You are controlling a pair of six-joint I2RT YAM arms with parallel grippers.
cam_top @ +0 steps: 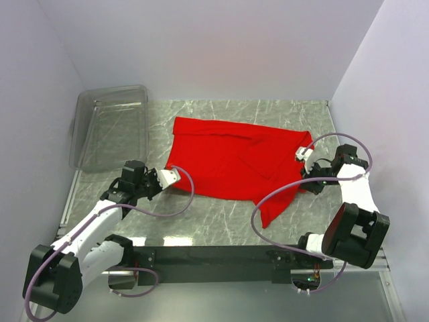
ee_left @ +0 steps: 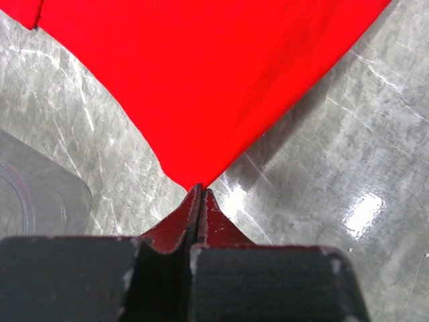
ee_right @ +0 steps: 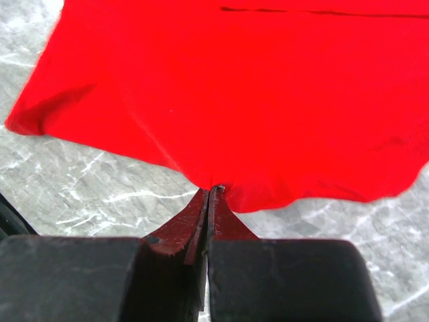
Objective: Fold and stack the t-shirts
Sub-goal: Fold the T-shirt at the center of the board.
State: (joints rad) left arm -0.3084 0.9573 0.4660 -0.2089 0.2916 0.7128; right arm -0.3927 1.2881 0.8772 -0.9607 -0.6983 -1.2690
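Red t-shirt (cam_top: 234, 157) lies mostly flat on counter (cam_top: 214, 221), just right of clear bin (cam_top: 110, 131). Left end effector (cam_top: 173, 177) pinched tight on t-shirt corner nearest bin, just off bin's near right corner. Right end effector (cam_top: 303, 153) clamped on t-shirt edge farthest from bin.

L gripper (ee_left: 201, 194) pinching t-shirt (ee_left: 208, 74) corner
Jaws pressing together at frame ctr; red cloth spreading upward; clear bin (ee_left: 37, 194) sitting lower left.
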